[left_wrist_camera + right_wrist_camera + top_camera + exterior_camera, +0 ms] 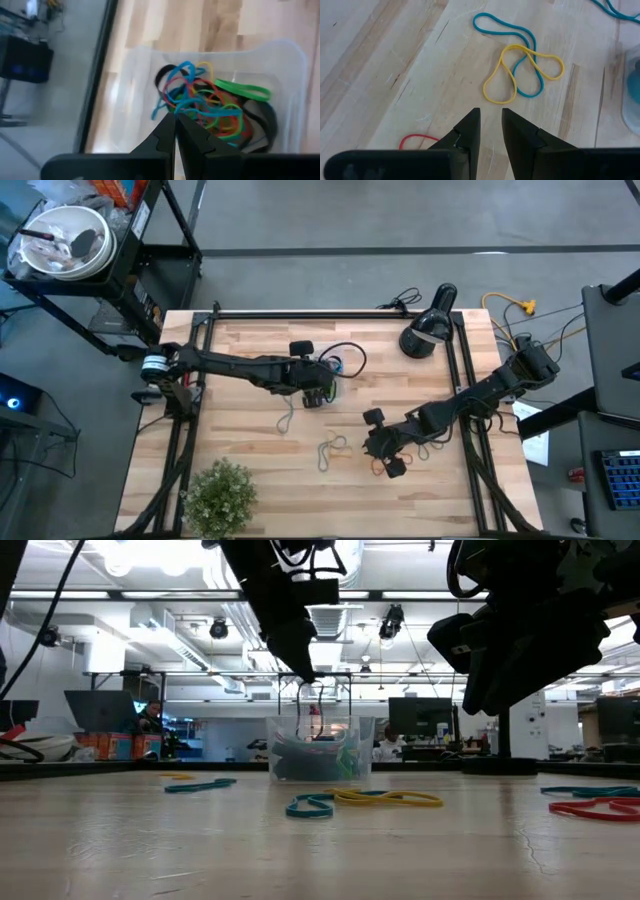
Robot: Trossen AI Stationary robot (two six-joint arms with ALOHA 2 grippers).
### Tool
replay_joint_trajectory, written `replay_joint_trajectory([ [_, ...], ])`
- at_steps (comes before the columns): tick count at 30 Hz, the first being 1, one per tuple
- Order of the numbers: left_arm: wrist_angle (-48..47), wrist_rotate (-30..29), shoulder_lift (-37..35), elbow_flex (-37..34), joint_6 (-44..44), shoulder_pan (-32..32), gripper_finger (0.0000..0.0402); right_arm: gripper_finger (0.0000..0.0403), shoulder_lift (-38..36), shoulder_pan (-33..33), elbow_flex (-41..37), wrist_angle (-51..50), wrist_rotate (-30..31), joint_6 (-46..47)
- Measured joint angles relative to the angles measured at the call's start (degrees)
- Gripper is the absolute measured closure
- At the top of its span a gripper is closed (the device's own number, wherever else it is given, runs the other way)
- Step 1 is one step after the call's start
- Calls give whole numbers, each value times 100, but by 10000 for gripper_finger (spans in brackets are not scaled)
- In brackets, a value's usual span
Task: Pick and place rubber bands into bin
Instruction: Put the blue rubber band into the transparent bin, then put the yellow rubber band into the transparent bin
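Place: open-plan lab | monitors [420, 718], ceiling ducts [195, 635], desks

Left arm reaches in from the worktop's left edge, stretched toward the centre; left end effector [175, 131] pointing down, fingers pressed together. Right arm comes in from the right edge, bent toward the front-centre; right end effector [491, 131] held off the worktop, fingers parted by a narrow gap, nothing between them.

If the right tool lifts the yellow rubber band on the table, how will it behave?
The yellow rubber band lies in limp curves, so it will probably sag and dangle. It crosses a blue band, so that one may drag along. It looks very thin, likely light and easy to miss for the right tool.
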Motion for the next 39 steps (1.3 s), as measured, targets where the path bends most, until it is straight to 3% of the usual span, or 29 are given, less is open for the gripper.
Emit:
replay_joint_trajectory([
  [6,-3,782,0,-30,-44,53,397,330,0,-2,0,17,0,26],
  [17,-4,738,-27,-30,-98,52,297,330,0,0,0,45,-6,75],
  [25,-10,765,-247,-32,-492,-489,286,330,280,0,-66,991,-200,-205],
  [33,-9,-352,-302,-44,-1036,-1756,286,330,879,-76,-45,1089,-119,-338],
  [39,5,-1580,-302,-80,-1576,-2800,286,330,1116,-204,40,1164,42,-136],
])
